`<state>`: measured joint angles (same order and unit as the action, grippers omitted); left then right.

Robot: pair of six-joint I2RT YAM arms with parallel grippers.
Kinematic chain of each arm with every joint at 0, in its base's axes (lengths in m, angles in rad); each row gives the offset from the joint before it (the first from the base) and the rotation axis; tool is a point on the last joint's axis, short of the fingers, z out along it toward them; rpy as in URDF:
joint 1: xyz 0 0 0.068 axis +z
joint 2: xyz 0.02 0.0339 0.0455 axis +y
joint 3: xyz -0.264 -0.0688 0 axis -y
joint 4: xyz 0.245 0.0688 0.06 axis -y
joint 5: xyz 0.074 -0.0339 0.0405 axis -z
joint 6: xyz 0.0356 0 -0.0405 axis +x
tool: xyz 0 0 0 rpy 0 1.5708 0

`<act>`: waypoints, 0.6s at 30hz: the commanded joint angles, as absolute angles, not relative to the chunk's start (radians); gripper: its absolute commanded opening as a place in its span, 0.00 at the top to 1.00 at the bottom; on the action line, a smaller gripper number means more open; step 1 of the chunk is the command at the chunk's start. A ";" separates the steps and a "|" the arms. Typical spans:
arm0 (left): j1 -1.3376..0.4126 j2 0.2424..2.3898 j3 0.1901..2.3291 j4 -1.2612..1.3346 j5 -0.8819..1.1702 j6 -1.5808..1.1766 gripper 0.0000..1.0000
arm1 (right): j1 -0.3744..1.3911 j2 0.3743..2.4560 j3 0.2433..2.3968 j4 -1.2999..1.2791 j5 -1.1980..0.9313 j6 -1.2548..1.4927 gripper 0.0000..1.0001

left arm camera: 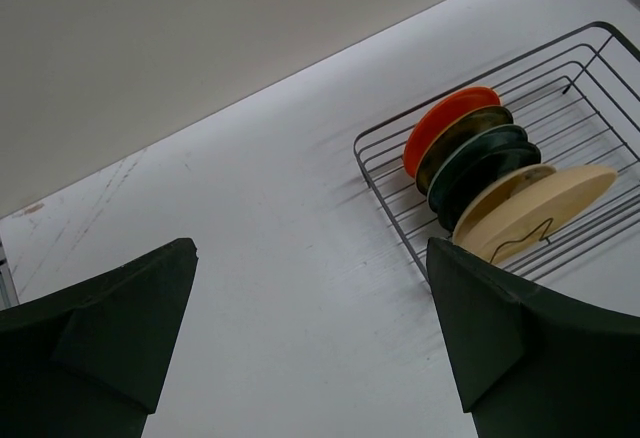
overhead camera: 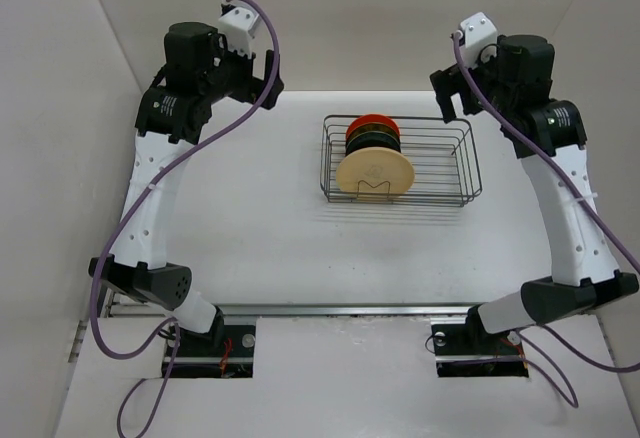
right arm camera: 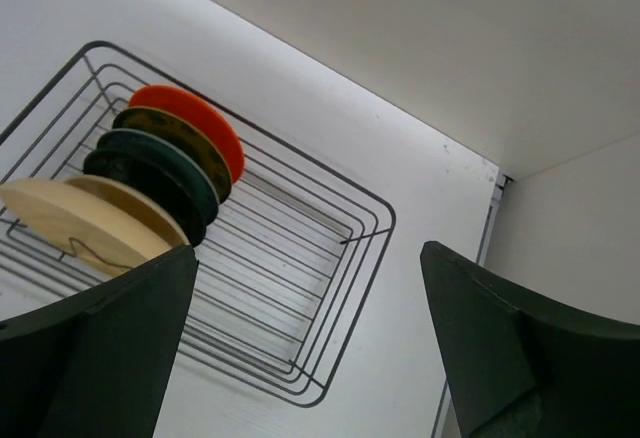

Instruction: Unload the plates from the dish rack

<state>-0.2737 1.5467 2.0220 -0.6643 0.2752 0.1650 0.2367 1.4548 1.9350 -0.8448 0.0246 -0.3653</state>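
**A:** Where are the plates?

**B:** All in the dish rack (overhead camera: 445, 163). They stand on edge in a row at its left end. The rest of the rack is just wire.

**A:** Which one goes first?

**B:** I think the big peach plate (overhead camera: 375, 171). It is at the front, nearest the arms, and it looks more tilted than the others. A bent wire (overhead camera: 374, 189) crosses its face, so it should go up, not forward.

**A:** What is behind it?

**B:** A cream plate (left arm camera: 512, 190), two dark teal plates (left arm camera: 478, 158), a dark olive-brown plate (right arm camera: 168, 132), then the orange-red plate (overhead camera: 373, 120) at the back.

**A:** Are the hands ready?

**B:** The left gripper (left arm camera: 310, 258) and the right gripper (right arm camera: 308, 253) both have their fingers wide apart and hold nothing. Both hang high up. The right one is nearer the rack.

**A:** What could go wrong?

**B:** The rack looks light, so it may come up with the plate. Pinch the top edge and pull slowly.

**A:** What is around them?

**B:** Plain pale walls (overhead camera: 380, 18) on three sides. Under it all is a white table (overhead camera: 250, 218), with room beside the rack to set plates down. It has a few faint marks (left arm camera: 100, 188).
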 commanded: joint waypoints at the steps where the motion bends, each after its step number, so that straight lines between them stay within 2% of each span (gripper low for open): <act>1: -0.275 1.502 2.020 -0.663 0.313 0.192 0.01 | 0.242 1.358 1.898 -0.764 -0.121 -0.416 0.00; 4: -0.275 1.491 1.997 -0.672 0.347 0.218 0.01 | 0.242 1.223 1.661 -0.567 -0.361 -0.562 0.00; 5: -0.275 1.480 1.988 -0.672 0.347 0.218 0.01 | 0.242 1.100 1.470 -0.492 -0.427 -0.615 0.00; 6: -0.275 1.467 1.964 -0.672 0.359 0.227 0.01 | 0.242 1.042 1.380 -0.424 -0.554 -0.718 0.00; 8: -0.275 1.450 1.936 -0.672 0.368 0.227 0.01 | 0.251 0.968 1.263 -0.348 -0.639 -0.793 0.00; 13: -0.275 1.416 1.872 -0.637 0.368 0.227 0.01 | 0.265 1.060 1.276 -0.466 -0.719 -0.807 0.00; 18: -0.275 1.407 1.836 -0.626 0.368 0.236 0.01 | 0.265 1.098 1.187 -0.295 -0.703 -0.787 0.00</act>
